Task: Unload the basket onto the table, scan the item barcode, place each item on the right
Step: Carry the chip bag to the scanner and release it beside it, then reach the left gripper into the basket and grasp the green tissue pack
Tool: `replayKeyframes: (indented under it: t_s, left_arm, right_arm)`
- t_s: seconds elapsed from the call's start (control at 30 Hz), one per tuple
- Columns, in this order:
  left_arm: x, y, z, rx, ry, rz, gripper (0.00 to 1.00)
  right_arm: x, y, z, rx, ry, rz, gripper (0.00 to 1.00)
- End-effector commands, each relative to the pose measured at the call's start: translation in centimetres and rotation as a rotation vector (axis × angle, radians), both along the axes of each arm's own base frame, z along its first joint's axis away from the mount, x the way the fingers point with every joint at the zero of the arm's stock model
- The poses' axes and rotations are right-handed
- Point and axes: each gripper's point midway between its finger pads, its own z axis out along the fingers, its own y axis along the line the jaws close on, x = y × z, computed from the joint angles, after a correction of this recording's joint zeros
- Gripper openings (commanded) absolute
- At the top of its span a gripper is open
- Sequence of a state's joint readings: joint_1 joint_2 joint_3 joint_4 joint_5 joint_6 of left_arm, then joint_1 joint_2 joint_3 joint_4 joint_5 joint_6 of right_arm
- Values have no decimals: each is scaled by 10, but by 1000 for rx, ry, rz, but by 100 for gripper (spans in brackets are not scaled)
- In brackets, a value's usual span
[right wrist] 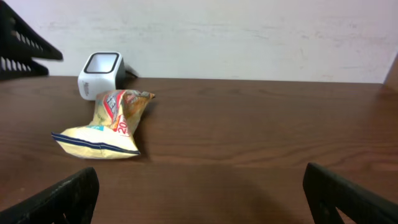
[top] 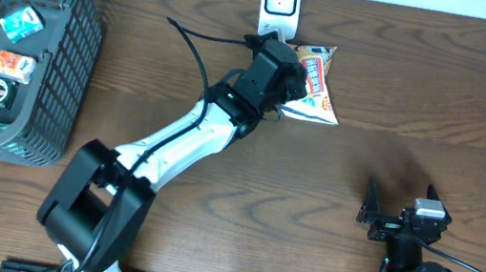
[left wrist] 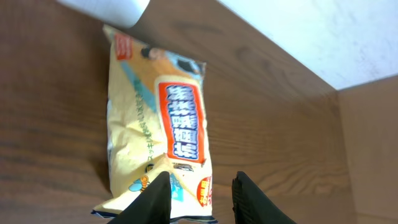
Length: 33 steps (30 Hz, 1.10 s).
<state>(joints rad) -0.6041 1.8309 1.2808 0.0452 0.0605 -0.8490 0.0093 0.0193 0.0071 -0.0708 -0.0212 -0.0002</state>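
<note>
Black fingers (left wrist: 157,200) of the left gripper (left wrist: 202,202) stand partly parted in the left wrist view. They are cut off at the picture's lower edge, with the near end of a yellow snack packet (left wrist: 155,124) lying in the gap between them. They do not pinch it. Whether either finger brushes the wrapper cannot be told. From overhead these fingers are hidden under the arm's own wrist, which also covers the packet's left part.

The packet lies flat on the brown wooden table, red label panel up. Its printed characters are too blurred to read and no barcode can be made out. Its far end reaches a white barcode scanner (top: 280,2) at the table's far edge. The wrist view shows only a white corner of that scanner, and contact between the two cannot be judged.

The right gripper (right wrist: 200,180) waits near the table's right front, its fingers spread wide and holding nothing, well apart from the packet. Its camera shows the scanner's dark-framed window, as well as the packet seen low and crumpled.

A grey mesh basket (top: 60,70) stands far left, partly out of frame. It holds small packets hard to identify.
</note>
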Motion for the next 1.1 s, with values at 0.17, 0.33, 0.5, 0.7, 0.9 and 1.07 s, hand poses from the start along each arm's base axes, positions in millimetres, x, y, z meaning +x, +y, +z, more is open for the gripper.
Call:
replayKeyframes:
  t_s: [0.17, 0.33, 0.5, 0.7, 0.9, 1.07]
  left_arm:
    - [-26, 55, 183, 213, -525, -93, 37]
    - [-41, 146, 219, 382, -548, 103, 43]
    - [-57, 269, 271, 437, -611, 394, 44]
    - [-83, 412, 291, 555, -542, 761, 71]
    - [-100, 519, 213, 501, -243, 879, 96]
    - [-116, 563, 141, 442, 14, 925, 98]
  right_arm:
    - [0, -1, -1, 13, 5, -9, 99]
    - [0, -1, -1, 13, 5, -9, 99]
    - [0, -1, -1, 13, 5, -9, 99]
    - [0, -1, -1, 13, 5, -9, 99]
    - [0, -1, -1, 13, 5, -9, 99]
    - [0, -1, -1, 13, 5, -9, 99]
